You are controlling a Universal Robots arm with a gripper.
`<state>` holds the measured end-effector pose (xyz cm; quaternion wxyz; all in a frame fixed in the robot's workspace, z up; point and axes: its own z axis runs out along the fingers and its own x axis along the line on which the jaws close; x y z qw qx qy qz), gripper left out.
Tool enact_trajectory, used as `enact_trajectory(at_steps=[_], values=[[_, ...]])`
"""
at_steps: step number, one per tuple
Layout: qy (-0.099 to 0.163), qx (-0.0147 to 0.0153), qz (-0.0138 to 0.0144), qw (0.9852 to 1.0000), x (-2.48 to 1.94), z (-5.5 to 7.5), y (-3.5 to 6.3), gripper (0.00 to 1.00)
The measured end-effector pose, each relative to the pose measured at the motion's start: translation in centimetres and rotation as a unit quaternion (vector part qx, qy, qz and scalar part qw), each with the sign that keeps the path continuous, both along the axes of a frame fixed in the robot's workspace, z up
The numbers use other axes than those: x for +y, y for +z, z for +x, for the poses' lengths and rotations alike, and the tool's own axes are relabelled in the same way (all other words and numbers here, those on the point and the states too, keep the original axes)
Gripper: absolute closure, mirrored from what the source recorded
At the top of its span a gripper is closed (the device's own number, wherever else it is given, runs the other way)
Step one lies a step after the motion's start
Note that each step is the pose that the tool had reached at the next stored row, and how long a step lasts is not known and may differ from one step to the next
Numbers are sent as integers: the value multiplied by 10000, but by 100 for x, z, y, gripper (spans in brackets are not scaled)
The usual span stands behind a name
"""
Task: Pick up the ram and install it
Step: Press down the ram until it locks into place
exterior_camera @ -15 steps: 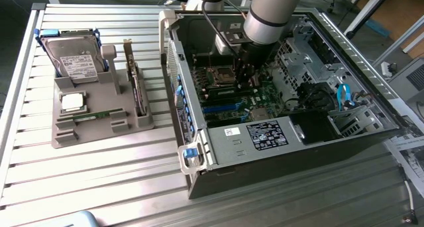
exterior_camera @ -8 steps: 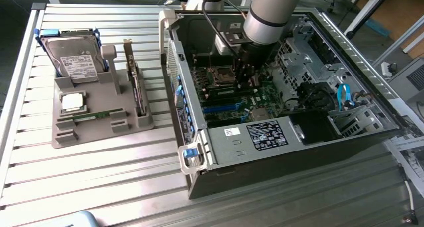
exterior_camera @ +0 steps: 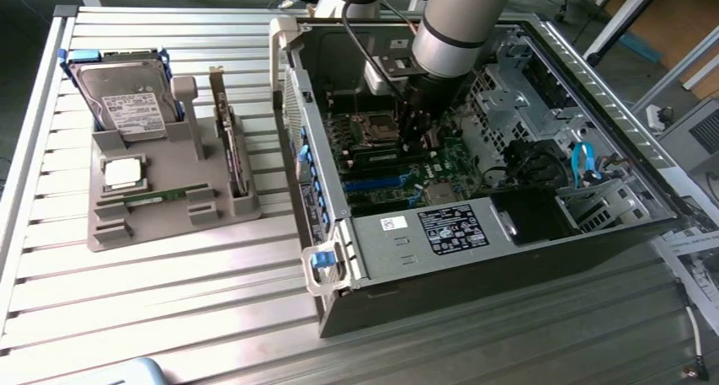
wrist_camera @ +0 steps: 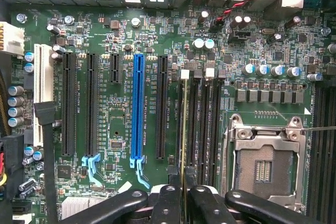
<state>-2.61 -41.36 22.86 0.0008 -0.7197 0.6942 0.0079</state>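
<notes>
Ram going edge-on into the motherboard's memory slots.

The ram is standing thin and upright between the gripper's black fingers, which are clamping it from both sides. It is sitting over the black memory slots beside the empty processor socket, inside the open computer case. A grey parts holder is lying on the slatted table.

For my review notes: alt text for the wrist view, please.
The gripper holds the ram edge-on over a black memory slot on the green motherboard, beside the empty processor socket and a blue slot.
</notes>
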Motion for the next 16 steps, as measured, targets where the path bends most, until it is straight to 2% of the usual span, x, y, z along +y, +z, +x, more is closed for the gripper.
enact_trajectory(at_steps=[3, 4, 6, 7, 9, 10, 16], values=[[-1, 1, 2, 10000, 0, -1, -1, 85], [-1, 0, 1, 10000, 0, -1, -1, 80], [-1, -1, 1, 10000, 0, 0, -1, 80], [-1, 0, 1, 10000, 0, 0, -1, 73], [0, -1, 2, 10000, 1, 0, 1, 73], [0, 0, 1, 10000, 0, 0, 73, 73], [0, 0, -1, 10000, 2, 0, 351, 73]])
